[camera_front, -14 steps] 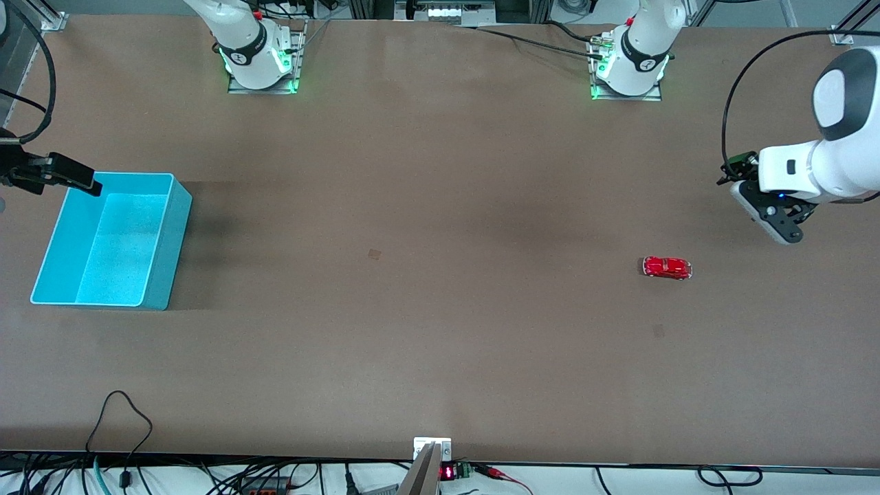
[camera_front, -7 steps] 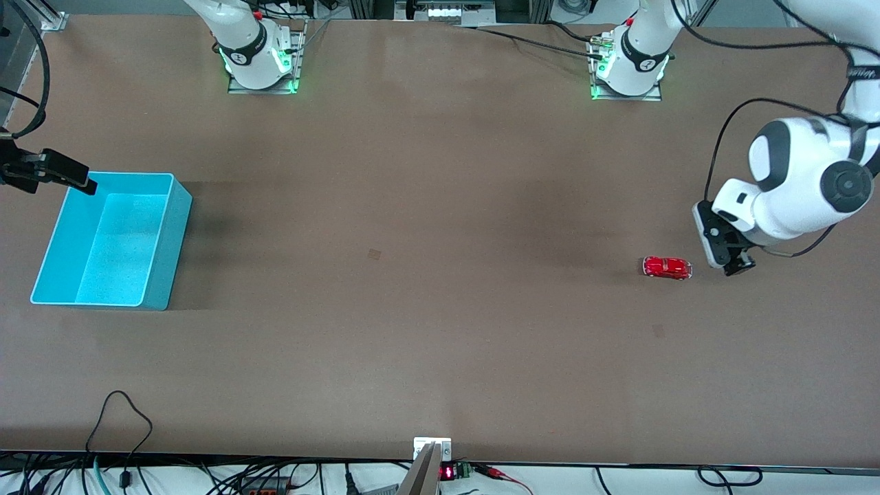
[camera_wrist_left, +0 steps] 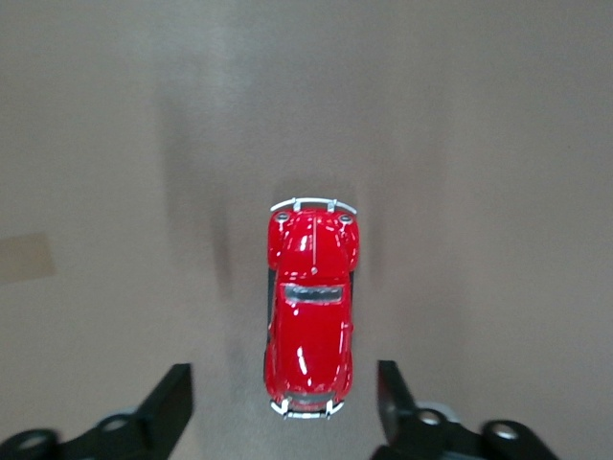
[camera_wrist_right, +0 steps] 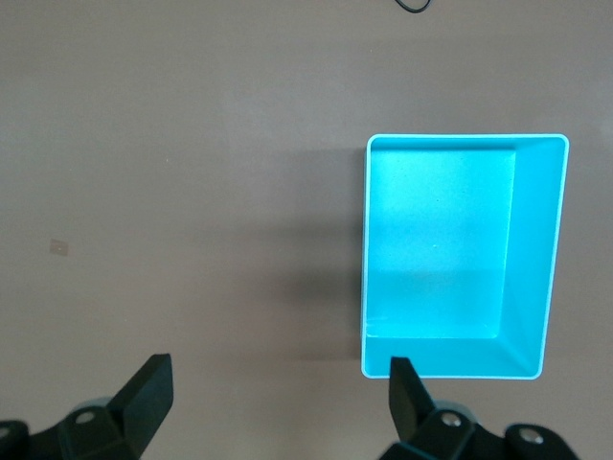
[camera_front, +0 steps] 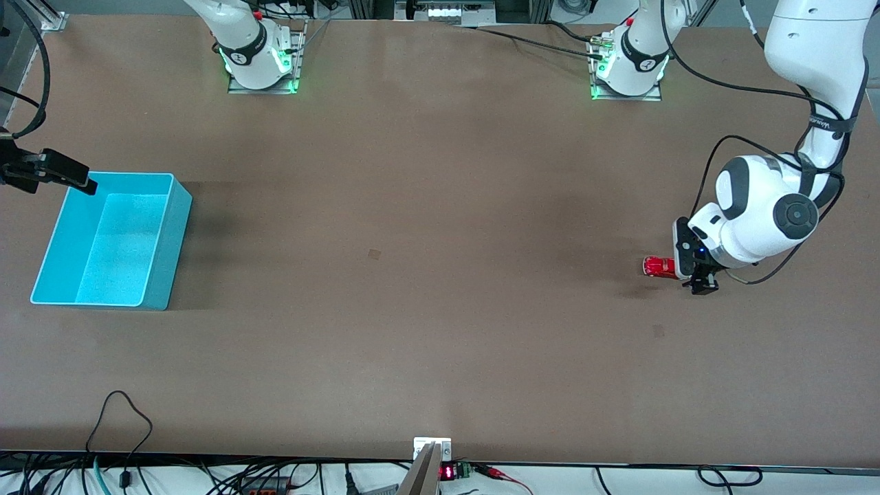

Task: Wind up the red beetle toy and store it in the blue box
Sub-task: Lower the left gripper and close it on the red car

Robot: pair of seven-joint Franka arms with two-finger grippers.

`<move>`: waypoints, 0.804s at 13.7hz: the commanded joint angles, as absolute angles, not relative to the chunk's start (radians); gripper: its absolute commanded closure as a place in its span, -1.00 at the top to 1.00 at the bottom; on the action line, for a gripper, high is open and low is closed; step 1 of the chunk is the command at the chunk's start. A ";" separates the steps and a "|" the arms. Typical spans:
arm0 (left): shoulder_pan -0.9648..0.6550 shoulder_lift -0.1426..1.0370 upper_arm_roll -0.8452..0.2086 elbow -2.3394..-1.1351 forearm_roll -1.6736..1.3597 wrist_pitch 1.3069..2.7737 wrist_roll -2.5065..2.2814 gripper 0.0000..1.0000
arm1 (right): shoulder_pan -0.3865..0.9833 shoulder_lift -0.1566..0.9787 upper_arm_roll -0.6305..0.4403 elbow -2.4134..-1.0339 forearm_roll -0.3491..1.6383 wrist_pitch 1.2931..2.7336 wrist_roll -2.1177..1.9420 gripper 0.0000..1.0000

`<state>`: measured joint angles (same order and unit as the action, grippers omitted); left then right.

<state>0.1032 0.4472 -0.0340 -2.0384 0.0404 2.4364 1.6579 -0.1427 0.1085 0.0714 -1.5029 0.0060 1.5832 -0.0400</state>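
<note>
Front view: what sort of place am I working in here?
Most likely a robotics lab bench: two arm bases bolted to a bare brown table, loose cables along its near edge, and only a toy car and blue box as props.

Working low with the left arm (camera_front: 818, 62) – waiting with the right.

Drops from the upper corner of the front view at the left arm's end, bends at a rounded white wrist joint at mid-height, and ends in the left gripper (camera_front: 696, 275) pointing straight down close to the tabletop. Shows in the left wrist view (camera_wrist_left: 283, 402) with both black fingers (camera_wrist_left: 172, 407) spread wide apart along the bottom edge, gripping nothing. Hangs raised at mid-height on the front view's edge at the right arm's end – the right gripper (camera_front: 86, 182), fingers (camera_wrist_right: 148, 388) likewise parted in its own wrist view (camera_wrist_right: 276, 388), hand empty.
</note>
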 commanded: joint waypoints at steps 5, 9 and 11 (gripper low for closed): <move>0.107 0.495 -0.040 -2.025 0.040 2.438 1.680 0.20 | -0.141 0.104 0.077 -1.493 0.011 1.571 -0.041 1.00; 0.104 0.503 -0.040 -2.022 0.040 2.430 1.684 -0.62 | -0.137 0.106 0.075 -1.493 0.009 1.571 -0.049 1.00; 0.106 0.503 -0.040 -2.022 0.040 2.422 1.671 -0.86 | -0.138 0.106 0.075 -1.493 0.009 1.574 -0.049 1.00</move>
<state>0.1025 0.4966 -0.0364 -2.0356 0.0402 2.4364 1.6625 -0.1392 0.1085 0.0763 -1.5029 0.0060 1.5831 -0.0416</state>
